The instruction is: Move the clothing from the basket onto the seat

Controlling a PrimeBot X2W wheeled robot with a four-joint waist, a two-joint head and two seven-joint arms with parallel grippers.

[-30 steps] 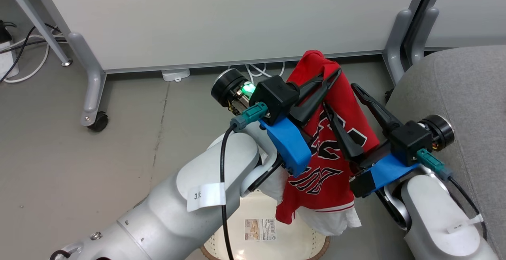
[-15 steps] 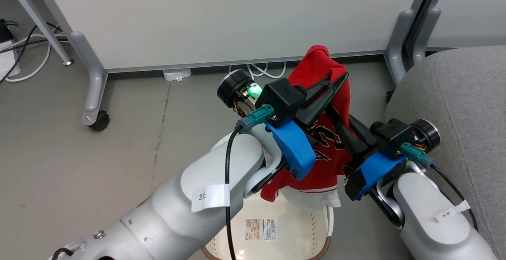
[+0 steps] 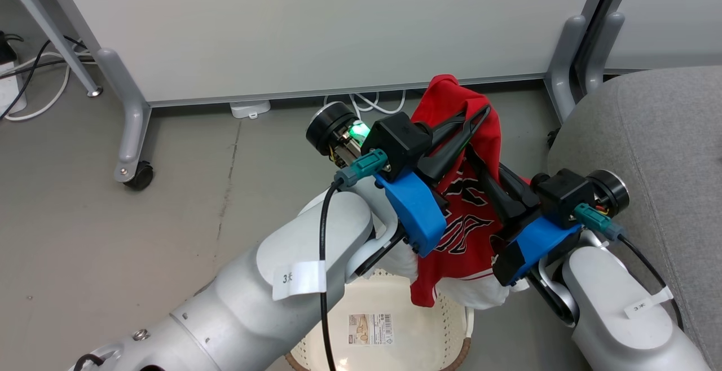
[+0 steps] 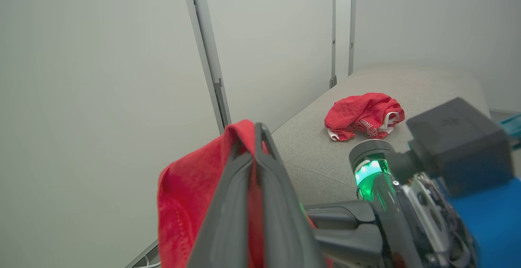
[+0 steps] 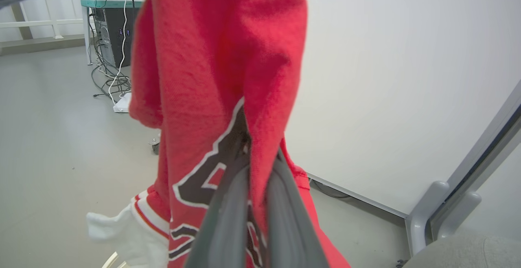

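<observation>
A red garment (image 3: 471,230) with black-white lettering and a white lining hangs above the basket (image 3: 463,353), whose cream floor shows a barcode label. My left gripper (image 3: 480,113) is shut on the garment's top fold, with the cloth draped over its fingertips (image 4: 257,131). Just below it, my right gripper (image 3: 470,155) is shut on the same garment, its fingers pinching a fold by the lettering (image 5: 252,158). A second red piece of clothing (image 4: 364,115) lies crumpled on the grey seat (image 4: 411,82), which stands to the right (image 3: 654,128).
A white wheeled partition panel (image 3: 316,27) stands close behind, its legs and a caster (image 3: 138,175) on the grey floor. Cables (image 3: 34,78) lie at the far left. A computer tower with more cables (image 5: 110,23) stands further off.
My right gripper, open a second ago beside the garment, has moved in and shut on it. The hanging garment has bunched and its lower hem has risen slightly.
</observation>
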